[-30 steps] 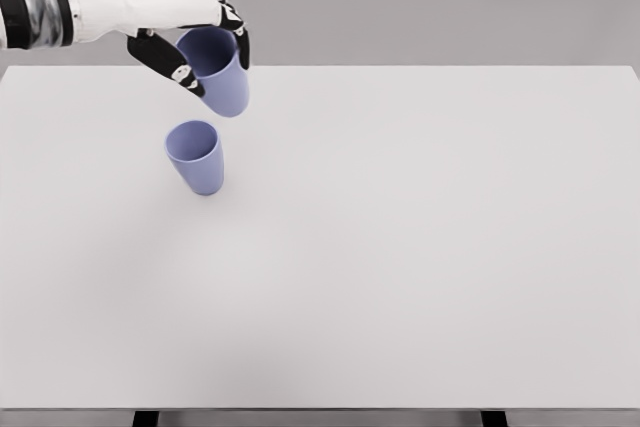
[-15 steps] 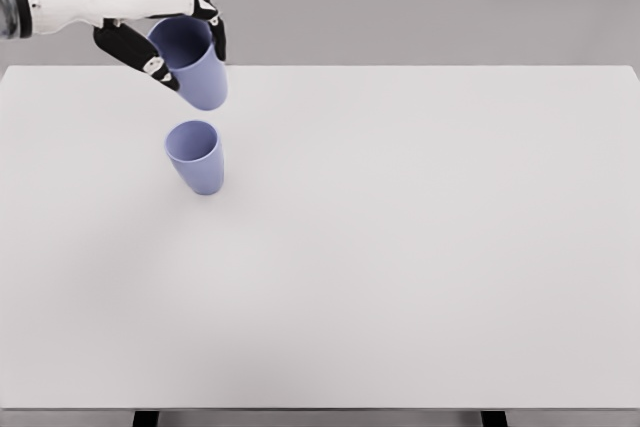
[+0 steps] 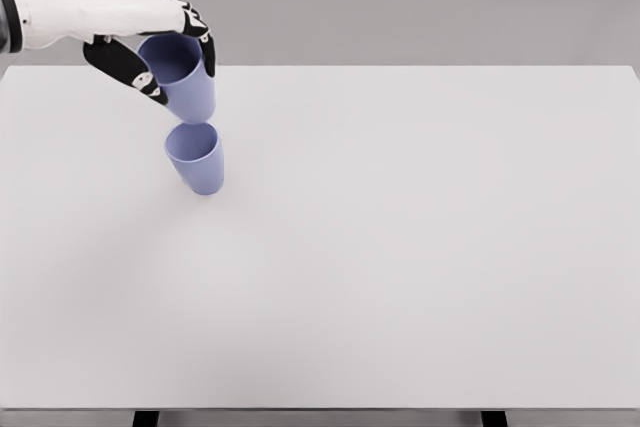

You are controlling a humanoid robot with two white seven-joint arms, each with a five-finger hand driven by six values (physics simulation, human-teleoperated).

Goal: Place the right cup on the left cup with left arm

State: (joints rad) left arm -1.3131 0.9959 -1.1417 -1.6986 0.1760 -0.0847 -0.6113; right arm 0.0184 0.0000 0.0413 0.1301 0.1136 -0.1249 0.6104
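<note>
Two lilac-blue cups show in the head view. One cup (image 3: pixel 196 159) stands upright on the white table (image 3: pixel 400 247), left of the middle. My left hand (image 3: pixel 160 52) is shut on the other cup (image 3: pixel 182 79), fingers and thumb wrapped round its rim. That held cup hangs upright, slightly tilted, directly above the standing one, its base at or just over the lower cup's far rim. Whether the two cups touch cannot be made out. The white left arm comes in from the upper left edge. The right arm is out of view.
The table's far edge (image 3: pixel 400 67) runs just behind the hand, with a grey wall beyond. Two dark table legs (image 3: pixel 146 418) show under the near edge.
My left hand has carried the held cup to the left and downward, from up and right of the standing cup to right over its mouth. The standing cup has not moved.
</note>
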